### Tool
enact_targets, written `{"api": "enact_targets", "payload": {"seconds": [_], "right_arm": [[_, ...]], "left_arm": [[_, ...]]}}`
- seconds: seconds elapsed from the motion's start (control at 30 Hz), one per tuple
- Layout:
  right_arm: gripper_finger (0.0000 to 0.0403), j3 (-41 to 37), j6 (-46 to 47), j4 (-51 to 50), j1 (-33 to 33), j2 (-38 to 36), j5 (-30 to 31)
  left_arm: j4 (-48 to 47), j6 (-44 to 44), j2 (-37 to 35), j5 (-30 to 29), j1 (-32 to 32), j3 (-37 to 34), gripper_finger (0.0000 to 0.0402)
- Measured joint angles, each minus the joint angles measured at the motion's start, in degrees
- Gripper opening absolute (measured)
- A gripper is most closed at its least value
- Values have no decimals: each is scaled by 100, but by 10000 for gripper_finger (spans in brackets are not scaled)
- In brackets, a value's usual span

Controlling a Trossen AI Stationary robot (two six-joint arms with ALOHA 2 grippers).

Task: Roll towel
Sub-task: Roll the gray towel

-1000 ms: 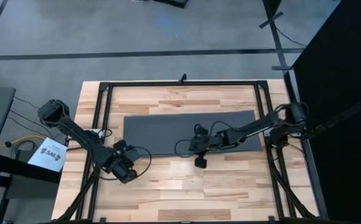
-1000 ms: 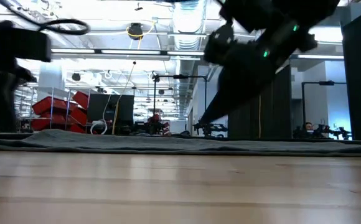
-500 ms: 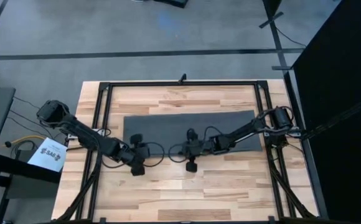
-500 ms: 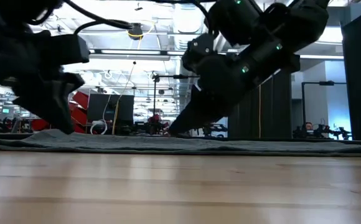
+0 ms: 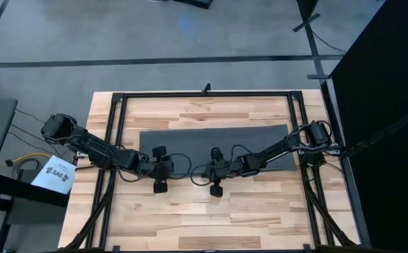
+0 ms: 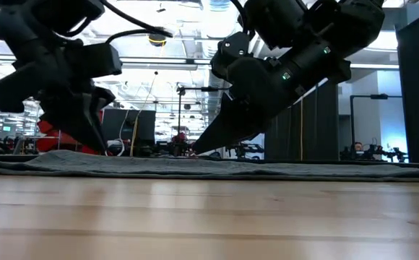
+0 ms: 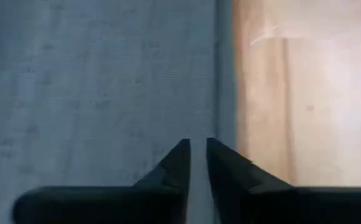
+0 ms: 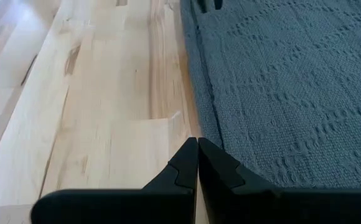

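Where the towel [image 5: 214,147] lies flat across the middle of the light wooden counter [image 5: 204,211], we see both arms reaching low to its near edge. The left gripper [image 7: 198,152] has its fingers nearly pressed together over the cloth's edge; the right gripper [image 8: 197,149] has its fingers pressed together at the hem, on bare wood. Grey floor with dark tape lines fills the upper frame of the high view; the low view shows a bright workshop with red bins [image 6: 50,133] behind.
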Motion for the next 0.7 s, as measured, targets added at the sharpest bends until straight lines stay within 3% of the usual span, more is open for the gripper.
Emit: {"api": "enact_targets", "payload": {"seconds": [0.17, 0.3, 0.57, 0.7], "right_arm": [[0, 0, 0, 18, 0, 0, 2], [0, 0, 35, 37, 0, 0, 2], [0, 0, 91, 45, 55, 0, 2], [0, 0, 110, 63, 76, 0, 4]], "left_arm": [[26, -153, 0, 85, 168, -5, 128], [390, -132, 0, 302, 231, -241, 161], [697, 56, 39, 297, 249, -449, 152], [850, 142, 419, 254, 263, -447, 139]]}}
